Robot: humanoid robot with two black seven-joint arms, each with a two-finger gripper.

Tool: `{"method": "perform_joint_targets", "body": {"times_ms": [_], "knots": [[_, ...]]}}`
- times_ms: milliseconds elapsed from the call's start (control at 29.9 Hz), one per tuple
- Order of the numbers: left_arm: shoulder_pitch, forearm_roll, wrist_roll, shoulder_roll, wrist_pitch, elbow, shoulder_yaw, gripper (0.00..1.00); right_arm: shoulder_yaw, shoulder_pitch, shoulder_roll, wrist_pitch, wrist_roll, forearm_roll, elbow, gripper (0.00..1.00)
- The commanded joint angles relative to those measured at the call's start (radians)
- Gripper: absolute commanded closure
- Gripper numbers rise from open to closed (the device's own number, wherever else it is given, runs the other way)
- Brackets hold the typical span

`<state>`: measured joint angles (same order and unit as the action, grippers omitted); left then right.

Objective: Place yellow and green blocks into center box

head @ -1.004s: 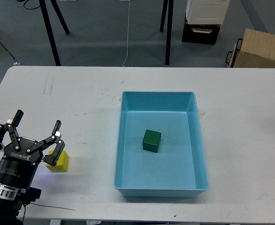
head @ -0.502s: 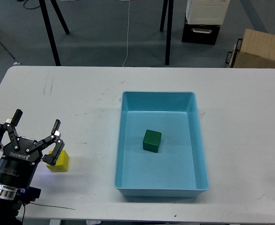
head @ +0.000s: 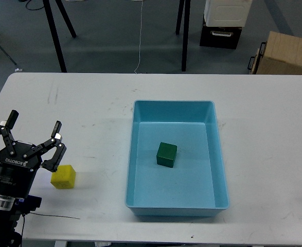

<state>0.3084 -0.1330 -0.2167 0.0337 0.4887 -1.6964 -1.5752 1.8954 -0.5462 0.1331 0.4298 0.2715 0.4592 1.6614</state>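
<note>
White bench [head: 89, 103]: carries all items listed.

Blue box [head: 220, 154]: rectangular, open-topped, at the bench centre.

Green block [head: 166, 154]: lies on the box floor, near its middle, clear of the walls.

Yellow block [head: 63, 176]: sits on the bench left of the box, well apart from it, near the front edge.

Left gripper [head: 30, 141]: enters from the lower left corner, jaws spread wide and holding nothing, its fingertips well above the level of the yellow block.

Right gripper: out of view.
</note>
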Motion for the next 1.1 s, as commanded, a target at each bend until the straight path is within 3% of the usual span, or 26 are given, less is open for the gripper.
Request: {"method": "perform_joint_targets", "body": {"times_ms": [0,100,201,301,435,602,703,803,870,1071], "knots": [[-0.080,-0.051,0.022,-0.002,0.000,0.061,-0.144,0.00,-0.007,-0.001,-0.004,-0.002,0.000,-0.013,0.000,0.01],[-0.158,-0.135,0.023,0.020,0.000,0.076,-0.161,0.01,-0.025,-0.003,-0.010,-0.002,0.000,-0.016,0.000,0.01],[-0.209,-0.149,0.026,0.119,0.000,0.055,-0.192,0.01,-0.027,-0.004,-0.015,0.000,-0.002,-0.017,0.000,0.01],[-0.293,-0.143,0.026,0.222,-0.086,0.055,-0.200,0.00,-0.024,-0.004,-0.024,0.003,-0.003,-0.017,0.000,0.01],[-0.328,-0.125,0.010,0.424,-0.127,0.055,-0.161,0.00,-0.010,-0.004,-0.024,0.007,-0.003,-0.017,0.000,0.01],[-0.451,-0.077,0.008,0.681,-0.137,0.058,0.001,0.00,-0.002,-0.004,-0.024,0.009,-0.003,-0.017,0.000,0.01],[-0.581,-0.065,-0.009,0.811,-0.151,0.072,0.177,0.00,-0.004,-0.003,-0.024,0.011,-0.003,-0.017,0.000,0.01],[-0.803,0.009,-0.104,0.887,-0.156,0.122,0.454,0.00,-0.004,0.005,-0.024,0.011,-0.003,-0.017,-0.002,0.01],[-0.986,0.047,-0.144,0.887,-0.154,0.177,0.666,0.00,-0.004,0.008,-0.024,0.011,-0.003,-0.017,-0.002,0.01],[-1.461,0.085,-0.168,0.747,-0.154,0.355,1.243,0.00,-0.001,0.008,-0.024,0.015,-0.003,-0.017,-0.003,0.01]]}}
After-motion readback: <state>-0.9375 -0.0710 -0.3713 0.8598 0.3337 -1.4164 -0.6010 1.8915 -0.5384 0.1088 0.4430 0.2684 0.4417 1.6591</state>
